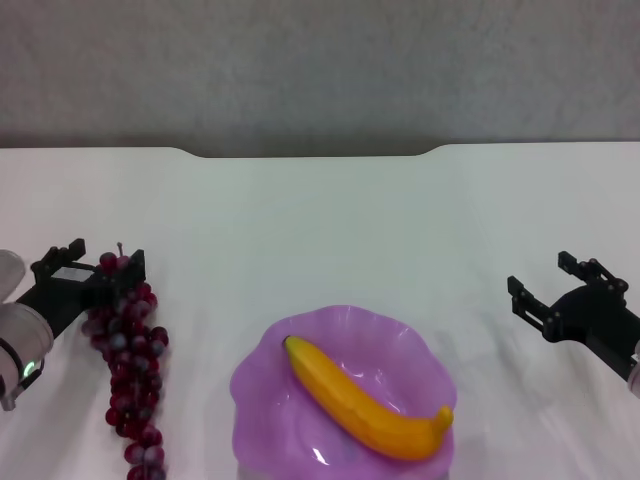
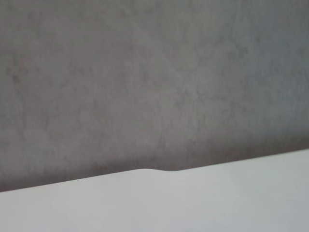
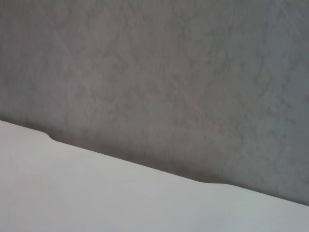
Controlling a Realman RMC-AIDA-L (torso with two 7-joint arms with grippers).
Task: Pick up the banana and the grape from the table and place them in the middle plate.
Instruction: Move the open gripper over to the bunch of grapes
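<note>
The banana (image 1: 365,400) lies diagonally inside the middle plate (image 1: 415,345), a purple dish with a wavy rim at the front centre of the table (image 1: 320,220). The grape (image 1: 130,370), a long dark red bunch, lies on the table left of the plate with its stem end pointing away from me. My left gripper (image 1: 103,256) is open, and its black fingers straddle the top of the bunch. My right gripper (image 1: 540,273) hangs open over bare table to the right of the plate, holding nothing.
A grey wall (image 1: 320,70) rises behind the table's notched far edge (image 1: 310,153). Both wrist views show only that wall (image 2: 154,72) and a strip of white tabletop (image 3: 96,193). White table spans the area between the plate and the far edge.
</note>
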